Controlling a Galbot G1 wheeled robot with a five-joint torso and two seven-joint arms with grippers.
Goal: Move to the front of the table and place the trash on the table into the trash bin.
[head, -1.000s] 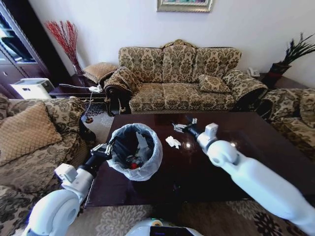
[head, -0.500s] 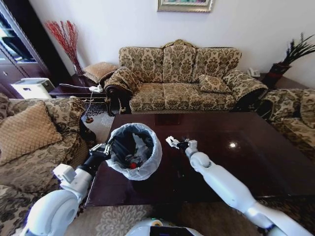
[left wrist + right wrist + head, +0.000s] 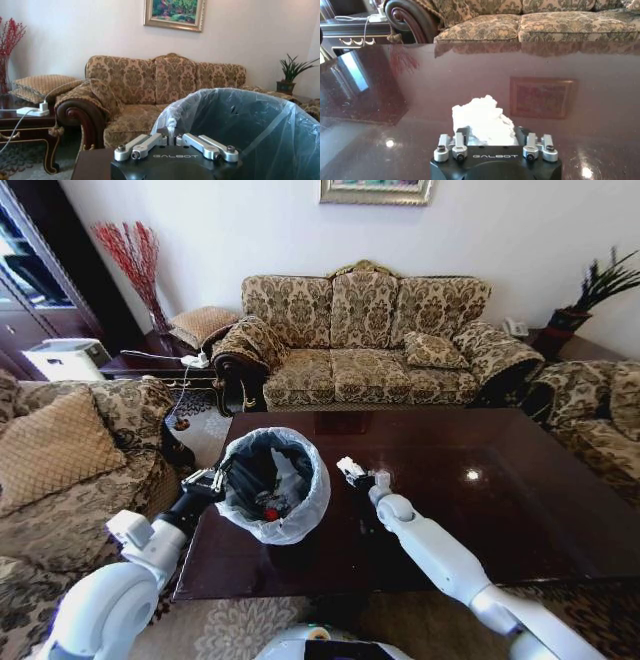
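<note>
Sofa (image 3: 370, 340) w/ floral pattern sits behind the table (image 3: 520, 510), armchairs flank both sides, a framed picture (image 3: 174, 14) hangs on the wall above the sofa and a potted plant (image 3: 590, 295) stands in the far right corner; a side table (image 3: 25, 122) w/ a white power strip is beside the sofa's left arm. Table top is dark, glossy, reddish-brown and mirrors the sofa and the picture. Trash bin (image 3: 275, 485) is at the table's left front part, round, dark inside, w/ a translucent white bag folded over the rim; scraps lie inside, incl. something red. Left gripper (image 3: 215, 478) is at the bin's left rim, and in the left wrist view its fingers (image 3: 200, 142) are closed on the bag-covered rim. Right gripper (image 3: 362, 476) is above the table just right of the bin, w/ nothing between the two. It's closing on a crumpled white paper wad (image 3: 482, 120), which sticks out beyond the fingers (image 3: 451, 142), lumpy and bright white, lying on the table top, not touching the bin.
</note>
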